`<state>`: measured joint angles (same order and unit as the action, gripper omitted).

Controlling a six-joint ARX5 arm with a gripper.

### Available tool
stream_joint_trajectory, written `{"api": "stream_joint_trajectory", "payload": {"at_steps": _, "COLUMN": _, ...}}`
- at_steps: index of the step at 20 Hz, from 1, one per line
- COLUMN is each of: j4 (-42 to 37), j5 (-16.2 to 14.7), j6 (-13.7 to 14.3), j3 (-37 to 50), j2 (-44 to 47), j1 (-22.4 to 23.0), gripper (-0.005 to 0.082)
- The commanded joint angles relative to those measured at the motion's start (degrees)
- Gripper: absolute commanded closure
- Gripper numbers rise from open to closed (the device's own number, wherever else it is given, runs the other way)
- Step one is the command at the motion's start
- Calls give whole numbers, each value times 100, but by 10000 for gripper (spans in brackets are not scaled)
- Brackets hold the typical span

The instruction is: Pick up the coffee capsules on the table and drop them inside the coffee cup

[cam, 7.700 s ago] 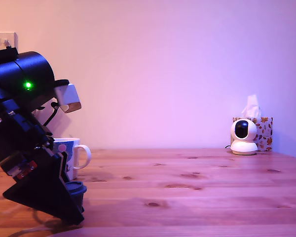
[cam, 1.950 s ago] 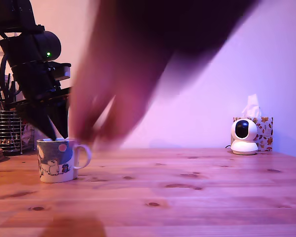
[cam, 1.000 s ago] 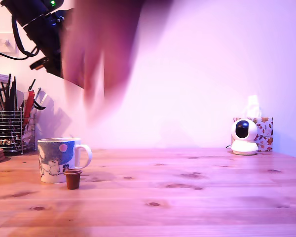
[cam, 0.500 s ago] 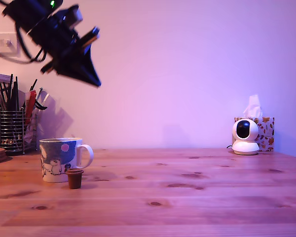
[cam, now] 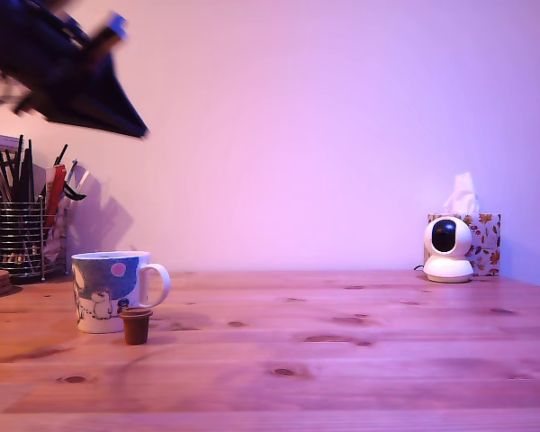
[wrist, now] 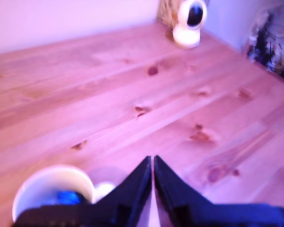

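Claw (wrist: 153, 163) high above table (cam: 360, 360), tips together, empty. Brown capsule (cam: 136, 326) upright just in front of mug (cam: 108, 290), near handle. Blue capsule (wrist: 66, 197) already inside mug. Next: draw back left, staying high, open, avoid clipping mug handle.

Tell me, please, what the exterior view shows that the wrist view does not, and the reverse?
Only the exterior view shows the brown capsule standing in front of the mug, the pen holder and the mug's cartoon band. Only the wrist view looks into the mug, where something blue lies, and shows the gripper with its fingers nearly together. Both share the mug, the wooden table and the white camera.
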<state>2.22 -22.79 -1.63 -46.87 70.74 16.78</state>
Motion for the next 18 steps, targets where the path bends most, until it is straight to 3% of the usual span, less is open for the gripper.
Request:
{"api": "stream_joint_trajectory", "payload": {"at_steps": 1, "j4": -302, "j5": 81, "j6": -146, "j3": 505, "j2": -358, "j1": 24, "gripper": 793}}
{"api": "stream_joint_trajectory", "payload": {"at_steps": 12, "j4": -1423, "j5": 284, "j6": -439, "j3": 2815, "j2": -2623, "j1": 68, "gripper": 793}}
{"api": "stream_joint_trajectory", "payload": {"at_steps": 18, "j4": -1187, "j5": 575, "j6": -616, "j3": 3425, "j2": -3545, "j1": 214, "gripper": 793}}
